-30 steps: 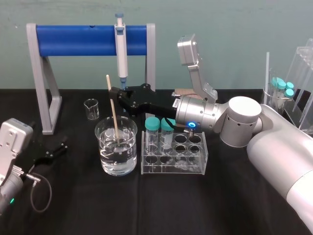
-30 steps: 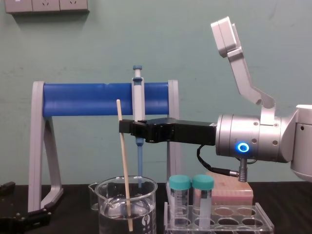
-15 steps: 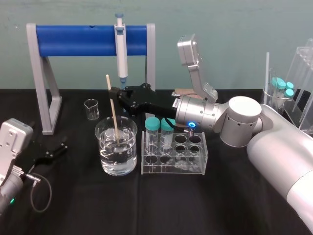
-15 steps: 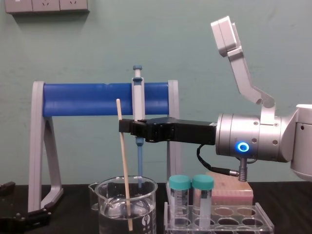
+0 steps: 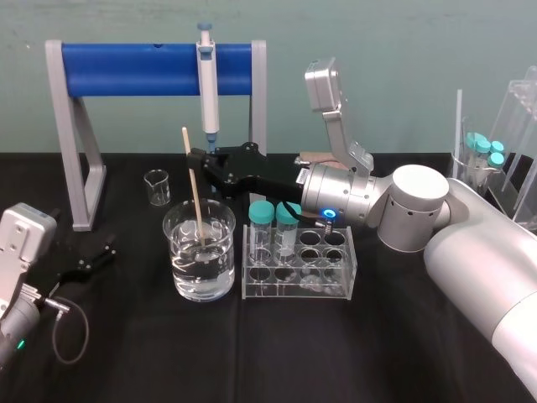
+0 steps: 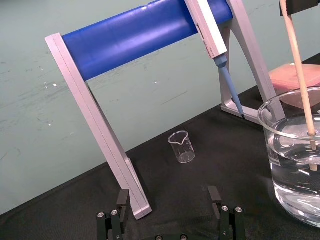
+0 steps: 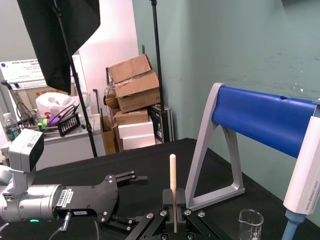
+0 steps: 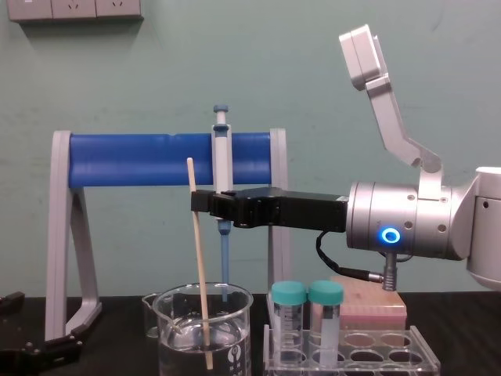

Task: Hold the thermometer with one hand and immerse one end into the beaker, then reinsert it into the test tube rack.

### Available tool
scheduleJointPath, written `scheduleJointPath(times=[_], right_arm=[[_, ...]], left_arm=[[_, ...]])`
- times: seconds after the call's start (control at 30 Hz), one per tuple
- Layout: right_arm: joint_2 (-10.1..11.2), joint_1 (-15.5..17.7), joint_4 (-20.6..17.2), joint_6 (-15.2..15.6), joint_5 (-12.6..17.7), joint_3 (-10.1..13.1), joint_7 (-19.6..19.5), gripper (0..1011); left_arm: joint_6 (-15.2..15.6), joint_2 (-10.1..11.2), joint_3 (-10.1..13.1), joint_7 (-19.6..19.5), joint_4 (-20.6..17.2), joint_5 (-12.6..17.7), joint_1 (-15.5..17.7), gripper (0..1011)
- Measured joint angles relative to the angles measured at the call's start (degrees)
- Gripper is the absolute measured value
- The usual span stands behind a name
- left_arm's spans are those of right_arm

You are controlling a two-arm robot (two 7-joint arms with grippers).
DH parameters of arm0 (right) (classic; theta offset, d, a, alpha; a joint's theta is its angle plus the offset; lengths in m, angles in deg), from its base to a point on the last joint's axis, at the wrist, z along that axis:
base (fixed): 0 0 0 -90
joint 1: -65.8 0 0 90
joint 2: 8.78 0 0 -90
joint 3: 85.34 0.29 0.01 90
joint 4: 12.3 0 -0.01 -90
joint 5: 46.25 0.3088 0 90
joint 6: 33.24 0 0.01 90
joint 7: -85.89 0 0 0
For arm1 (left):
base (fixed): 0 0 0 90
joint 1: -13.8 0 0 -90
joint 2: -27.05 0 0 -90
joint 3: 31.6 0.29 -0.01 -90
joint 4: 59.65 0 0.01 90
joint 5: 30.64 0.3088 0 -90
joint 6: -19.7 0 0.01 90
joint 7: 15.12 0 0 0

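Your right hand point(image 5: 195, 159) was closed narrow on the thermometer point(image 5: 197, 197), and it took the rod a little below the top end. The right wrist view showed the rod standing clamped in it. The rod leaned slightly, and its lower end was under the water point(image 5: 201, 270) in the large beaker point(image 5: 220, 281). The beaker stood just beside the test tube rack point(image 5: 336, 285) on the tabletop point(image 5: 377, 353).

I judged the thermometer to be light and stiff, but thin and probably easy to snap, so a side push against the beaker's rim would be a risk. The lower part was wet and likely slippery. The dry upper part, where you held it, looked the better place to grip.

Your left hand point(image 5: 94, 254) lay on the tabletop well apart, opened wide and holding nothing.
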Motion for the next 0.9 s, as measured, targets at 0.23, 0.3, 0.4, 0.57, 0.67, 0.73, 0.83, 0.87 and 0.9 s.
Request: scheduleJointPath(times=[0.23,0.3,0.4,0.57,0.67,0.73,0.83,0.87,0.9], right_arm=[[0.0,0.0,0.0,0.0,0.0,0.0,0.0,33],[0.0,0.0,0.0,0.0,0.0,0.0,0.0,33],[0.0,0.0,0.0,0.0,0.0,0.0,0.0,32],[0.0,0.0,0.0,0.0,0.1,0.0,0.0,33],[0.0,0.0,0.0,0.0,0.1,0.0,0.0,33],[0.0,0.0,0.0,0.0,0.1,0.0,0.0,33],[0.0,0.0,0.0,0.0,0.1,0.0,0.0,33],[0.0,0.0,0.0,0.0,0.1,0.0,0.0,33],[0.0,0.0,0.0,0.0,0.1,0.0,0.0,33]], left_arm=[[0.0,0.0,0.0,0.0,0.0,0.0,0.0,1004],[0.0,0.0,0.0,0.0,0.0,0.0,0.0,1004],[0.0,0.0,0.0,0.0,0.0,0.0,0.0,1004],[0.0,0.0,0.0,0.0,0.0,0.0,0.0,1004],[0.0,0.0,0.0,0.0,0.0,0.0,0.0,1004],[0.0,0.0,0.0,0.0,0.0,0.0,0.0,1004],[0.0,0.0,0.0,0.0,0.0,0.0,0.0,1004],[0.0,0.0,0.0,0.0,0.0,0.0,0.0,1004],[0.0,0.0,0.0,0.0,0.0,0.0,0.0,1004]])
